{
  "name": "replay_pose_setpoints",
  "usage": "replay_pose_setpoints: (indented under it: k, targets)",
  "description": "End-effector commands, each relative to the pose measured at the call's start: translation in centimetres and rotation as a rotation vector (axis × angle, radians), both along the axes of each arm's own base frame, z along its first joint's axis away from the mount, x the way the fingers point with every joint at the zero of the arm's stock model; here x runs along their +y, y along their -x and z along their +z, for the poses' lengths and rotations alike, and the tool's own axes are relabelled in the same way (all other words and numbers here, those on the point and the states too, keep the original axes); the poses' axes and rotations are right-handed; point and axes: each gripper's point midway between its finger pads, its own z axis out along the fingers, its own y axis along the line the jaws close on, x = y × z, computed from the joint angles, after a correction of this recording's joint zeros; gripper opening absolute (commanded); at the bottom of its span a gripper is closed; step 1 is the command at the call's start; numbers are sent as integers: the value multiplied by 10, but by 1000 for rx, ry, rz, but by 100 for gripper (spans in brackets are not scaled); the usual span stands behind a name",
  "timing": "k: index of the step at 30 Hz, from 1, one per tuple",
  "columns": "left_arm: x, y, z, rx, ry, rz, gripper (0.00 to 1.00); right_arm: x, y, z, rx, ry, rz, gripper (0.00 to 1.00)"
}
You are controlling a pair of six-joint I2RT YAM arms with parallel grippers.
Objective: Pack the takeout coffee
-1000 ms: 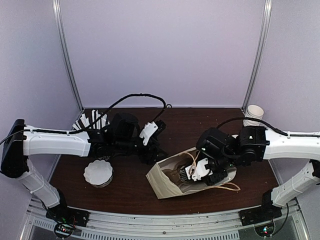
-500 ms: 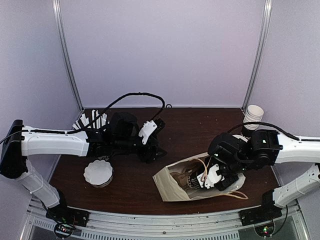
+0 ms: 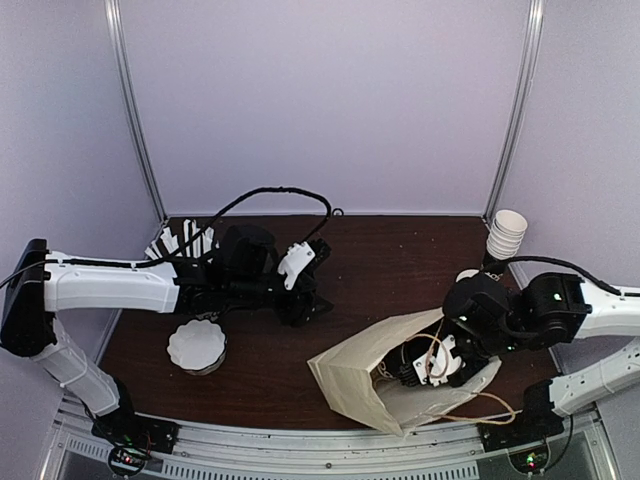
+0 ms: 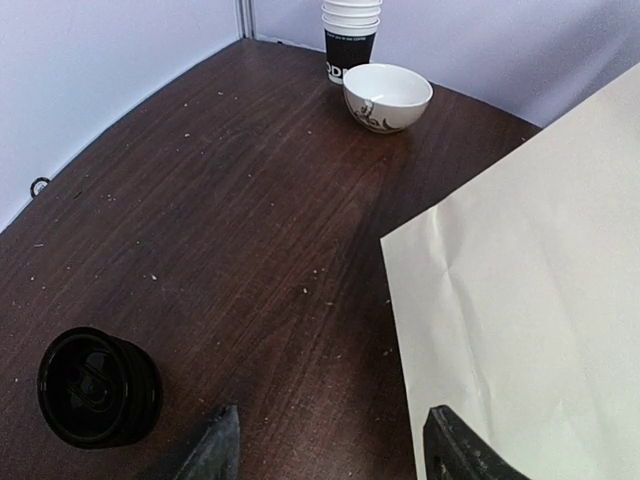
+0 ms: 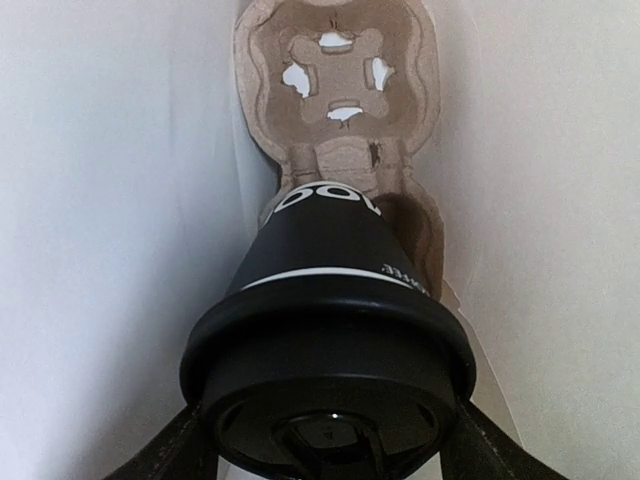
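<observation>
right gripper point(image 5: 325, 440): grips coffee point(image 5: 320, 290) by lid | left gripper point(image 4: 325, 450): wide, empty | tip: seat coffee squarely in carrier point(image 5: 335, 70) inside bag point(image 5: 120, 200) before release

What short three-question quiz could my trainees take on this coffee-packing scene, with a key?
1. True or false: the left gripper is open and holds nothing.
2. The base of the takeout coffee sits in: A) a wire basket; B) a pulp cup carrier; C) a plastic crate.
3. What is the right gripper reaching into?
Key: 1 true; 2 B; 3 the paper bag.
</observation>
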Motion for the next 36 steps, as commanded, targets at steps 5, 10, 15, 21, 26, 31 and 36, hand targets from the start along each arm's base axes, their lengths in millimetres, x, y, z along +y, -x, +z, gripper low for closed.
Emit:
replay_pose_setpoints:
  k: [5,10,15,21,26,31,36]
  targets:
    - [-7,-9,1,-21,12,-19,66,0,8,-6,-7,-36,61,45]
    - [-7,-9,1,-19,9,-21,66,5,-5,-1,-74,-54,32,46]
    - [-7,-9,-3,-11,1,-23,66,5,-15,4,-128,-53,8,46]
    - [-11,-11,-1,-14,2,-32,66,-5,-19,5,-146,8,-22,47]
    - [-13,-10,-2,-6,4,-40,67,-9,-20,-3,-141,39,-25,48]
    - [-9,-8,-8,15,-16,-34,66,-5,-27,-6,-161,51,-40,48]
    - [-7,-7,-9,20,-17,-27,66,-2,-32,-14,-147,85,-56,49]
